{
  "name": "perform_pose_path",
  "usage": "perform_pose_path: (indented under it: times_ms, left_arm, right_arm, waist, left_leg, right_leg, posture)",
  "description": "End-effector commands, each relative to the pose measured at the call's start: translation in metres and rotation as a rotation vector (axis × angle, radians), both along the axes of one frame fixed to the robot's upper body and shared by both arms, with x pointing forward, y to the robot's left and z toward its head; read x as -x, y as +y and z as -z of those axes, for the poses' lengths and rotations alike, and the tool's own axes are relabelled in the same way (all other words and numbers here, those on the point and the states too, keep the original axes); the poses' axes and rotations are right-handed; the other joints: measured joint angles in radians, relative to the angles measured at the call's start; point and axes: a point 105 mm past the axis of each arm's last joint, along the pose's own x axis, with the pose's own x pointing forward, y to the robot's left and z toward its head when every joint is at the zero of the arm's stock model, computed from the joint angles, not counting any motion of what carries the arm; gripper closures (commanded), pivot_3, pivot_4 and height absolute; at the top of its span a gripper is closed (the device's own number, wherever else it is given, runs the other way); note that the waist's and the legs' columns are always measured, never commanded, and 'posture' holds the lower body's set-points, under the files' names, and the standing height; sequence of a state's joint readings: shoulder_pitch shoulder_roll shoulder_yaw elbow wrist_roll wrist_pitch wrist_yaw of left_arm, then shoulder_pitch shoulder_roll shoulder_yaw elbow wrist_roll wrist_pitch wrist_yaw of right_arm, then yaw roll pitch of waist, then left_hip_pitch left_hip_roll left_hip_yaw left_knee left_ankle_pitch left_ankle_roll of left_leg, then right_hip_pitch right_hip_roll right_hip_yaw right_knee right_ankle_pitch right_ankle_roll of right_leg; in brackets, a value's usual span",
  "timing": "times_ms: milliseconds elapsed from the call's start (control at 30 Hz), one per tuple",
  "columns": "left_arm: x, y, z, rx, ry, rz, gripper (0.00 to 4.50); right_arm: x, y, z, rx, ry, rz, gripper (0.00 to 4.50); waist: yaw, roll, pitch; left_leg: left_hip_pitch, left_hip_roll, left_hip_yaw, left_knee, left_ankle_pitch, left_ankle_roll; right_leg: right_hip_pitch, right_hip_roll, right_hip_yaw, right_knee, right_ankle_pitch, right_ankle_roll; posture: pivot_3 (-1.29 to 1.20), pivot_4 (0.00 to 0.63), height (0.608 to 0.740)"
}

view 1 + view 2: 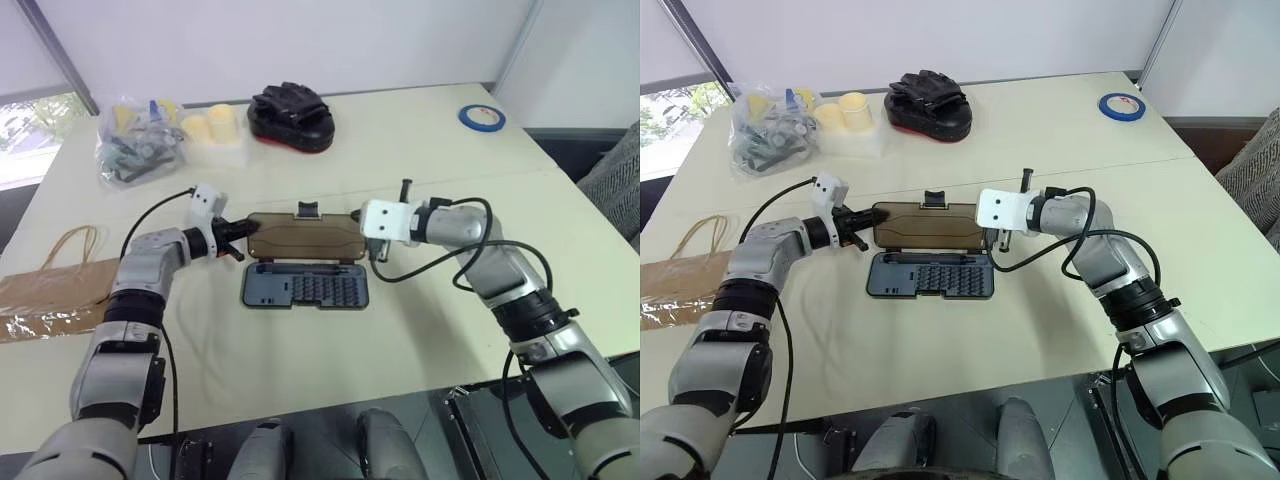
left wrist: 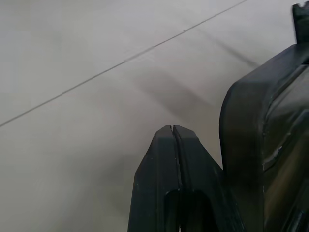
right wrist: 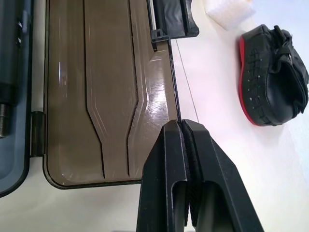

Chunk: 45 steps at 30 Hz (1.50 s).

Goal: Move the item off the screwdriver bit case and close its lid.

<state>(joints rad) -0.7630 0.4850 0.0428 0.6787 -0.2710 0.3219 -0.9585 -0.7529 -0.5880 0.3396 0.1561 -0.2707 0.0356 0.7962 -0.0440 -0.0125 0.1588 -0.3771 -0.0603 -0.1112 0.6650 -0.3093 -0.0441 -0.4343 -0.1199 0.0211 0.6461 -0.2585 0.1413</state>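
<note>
Open case mid-desk, a hand at each short end of the lid.

Flat dark grey plastic screwdriver bit case [image 1: 305, 288], bits in rows, lies long axis across the cream desk [image 1: 420, 150]. Its smoky brown ribbed translucent lid [image 1: 303, 238] is laid open just behind it, seemingly flat. Left hand [image 1: 240, 240], fingers together, sits at the lid's left end; right hand [image 3: 182, 126], fingers together, at its right. Flat brown kraft paper bag [image 1: 50, 290] lies well apart, off the case, at the desk's left edge. Far: black red-edged pad [image 1: 292, 118].
</note>
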Motion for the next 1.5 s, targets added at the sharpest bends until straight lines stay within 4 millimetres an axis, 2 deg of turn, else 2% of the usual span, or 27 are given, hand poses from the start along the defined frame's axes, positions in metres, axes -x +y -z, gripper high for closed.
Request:
perform_pose_path:
  times_ms: [33, 200, 367, 467, 667, 700, 900, 1100, 1233, 1367, 1500]
  left_arm:
    - [0.005, -0.010, -0.013, 0.020, -0.046, 0.064, 4.50]
    - [0.007, -0.011, -0.014, 0.031, -0.044, 0.079, 4.50]
    - [0.007, -0.011, -0.014, 0.032, -0.045, 0.080, 4.50]
    - [0.007, -0.012, -0.014, 0.031, -0.045, 0.082, 4.50]
    - [0.007, -0.015, -0.017, 0.047, -0.056, 0.100, 4.50]
    - [0.007, -0.015, -0.018, 0.049, -0.057, 0.102, 4.50]
    - [0.012, -0.019, -0.023, 0.054, -0.070, 0.148, 4.50]
    - [0.030, -0.023, -0.022, 0.017, -0.063, 0.251, 4.50]
    - [0.048, -0.024, -0.026, -0.006, -0.039, 0.352, 4.50]
    - [0.078, -0.026, -0.026, -0.040, 0.015, 0.490, 4.50]
    - [0.100, -0.028, -0.014, -0.096, 0.078, 0.575, 4.50]
  right_arm:
    - [0.007, 0.006, -0.023, -0.028, -0.074, -0.034, 4.49]
    - [0.013, 0.002, -0.028, -0.047, -0.015, -0.032, 4.49]
    - [0.012, -0.003, -0.036, -0.099, -0.003, 0.018, 4.49]
    - [0.011, -0.006, -0.037, -0.112, 0.008, 0.037, 3.55]
    - [0.013, -0.008, -0.035, -0.111, 0.017, 0.049, 0.39]
    - [0.014, -0.008, -0.036, -0.111, 0.017, 0.049, 0.02]
    - [0.025, -0.015, -0.049, -0.171, 0.095, 0.052, 0.02]
    - [0.075, -0.046, -0.055, -0.120, 0.286, 0.025, 0.02]
    - [0.095, -0.067, -0.057, -0.095, 0.341, 0.078, 0.02]
    - [0.095, -0.076, -0.062, -0.168, 0.327, 0.143, 0.02]
    - [0.087, -0.071, -0.066, -0.281, 0.304, 0.174, 0.02]
  waist:
    - [0.000, 0.000, 0.000]
    - [0.000, 0.000, 0.000]
    - [0.000, 0.000, 0.000]
    - [0.000, 0.000, 0.000]
    - [0.001, 0.000, 0.000]
    - [0.001, 0.000, 0.000]
    - [0.002, 0.000, 0.000]
    - [0.009, 0.000, 0.000]
    - [0.010, 0.000, 0.000]
    - [0.005, 0.000, 0.000]
    - [0.007, 0.000, 0.000]
  left_leg:
    - [0.000, 0.000, 0.000, 0.000, 0.000, 0.000]
    - [0.000, 0.000, 0.000, 0.000, 0.000, 0.000]
    - [0.000, 0.000, 0.000, 0.000, 0.000, 0.000]
    - [0.000, 0.000, 0.000, 0.000, 0.000, 0.000]
    - [0.000, 0.000, 0.000, 0.000, 0.000, 0.000]
    - [0.000, 0.000, 0.000, 0.000, 0.000, 0.000]
    - [0.000, 0.000, 0.000, 0.000, 0.000, 0.000]
    - [-0.003, 0.000, -0.003, 0.001, 0.000, 0.000]
    - [-0.004, 0.000, -0.002, 0.001, 0.000, 0.001]
    - [-0.002, 0.001, -0.002, 0.002, -0.001, 0.001]
    - [-0.002, 0.001, -0.001, 0.001, -0.001, 0.001]
  right_leg:
    - [0.000, 0.000, 0.000, 0.000, 0.000, 0.000]
    - [0.000, 0.000, 0.000, 0.000, 0.000, 0.000]
    - [0.000, 0.000, 0.000, 0.000, 0.000, 0.000]
    - [0.000, 0.000, 0.000, 0.000, 0.000, 0.000]
    - [0.000, 0.000, 0.000, 0.000, 0.000, 0.000]
    - [0.000, 0.000, 0.000, 0.000, 0.000, 0.000]
    - [0.000, 0.000, 0.000, 0.000, 0.000, 0.000]
    - [0.000, 0.000, -0.002, 0.000, 0.000, 0.000]
    - [0.000, 0.000, -0.002, -0.001, 0.000, 0.000]
    - [0.000, 0.000, -0.002, -0.001, 0.000, 0.000]
    - [0.000, 0.000, -0.001, 0.000, 0.000, 0.000]
  posture:
    - [0.00, 0.150, 0.740]
    - [0.00, 0.150, 0.740]
    - [0.00, 0.150, 0.740]
    - [0.00, 0.150, 0.740]
    - [0.00, 0.150, 0.740]
    - [0.00, 0.150, 0.740]
    - [0.00, 0.150, 0.740]
    - [0.00, 0.150, 0.740]
    - [0.00, 0.150, 0.740]
    - [0.00, 0.150, 0.740]
    - [0.00, 0.150, 0.740]
